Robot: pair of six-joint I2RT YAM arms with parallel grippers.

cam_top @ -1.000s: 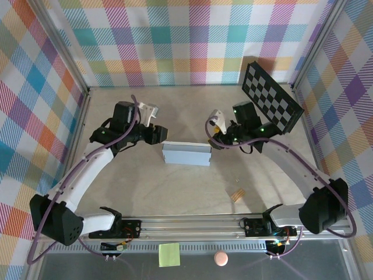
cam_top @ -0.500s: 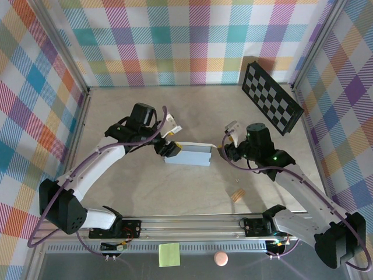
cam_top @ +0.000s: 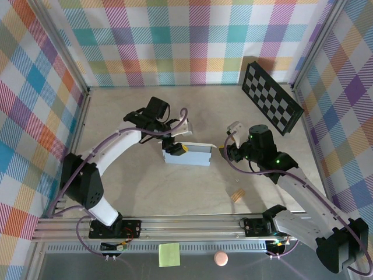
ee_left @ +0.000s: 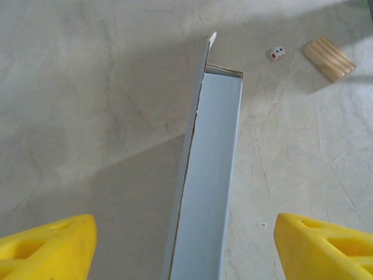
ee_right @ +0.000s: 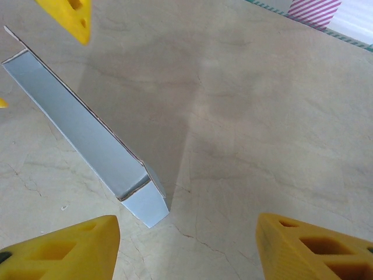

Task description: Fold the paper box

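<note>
1. The paper box (cam_top: pixel 187 154) stands on edge mid-surface (cam_top: pixel 145 192), its end flaps loose.
2. My left fingers (ee_left: pixel 52 245) are spread apart and straddle its 9 o'clock end, which I judge is to steady it.
3. My right fingers (ee_right: pixel 315 245), also apart, face the 3 o'clock flap, probably to tuck it.

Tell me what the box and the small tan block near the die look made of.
The paper box looks like thin matte cardboard: pale grey face, brownish raw edges, a flimsy flap at its end. The tan block looks like bare light wood, judging by its parallel lines, possibly grain or grooves.
</note>
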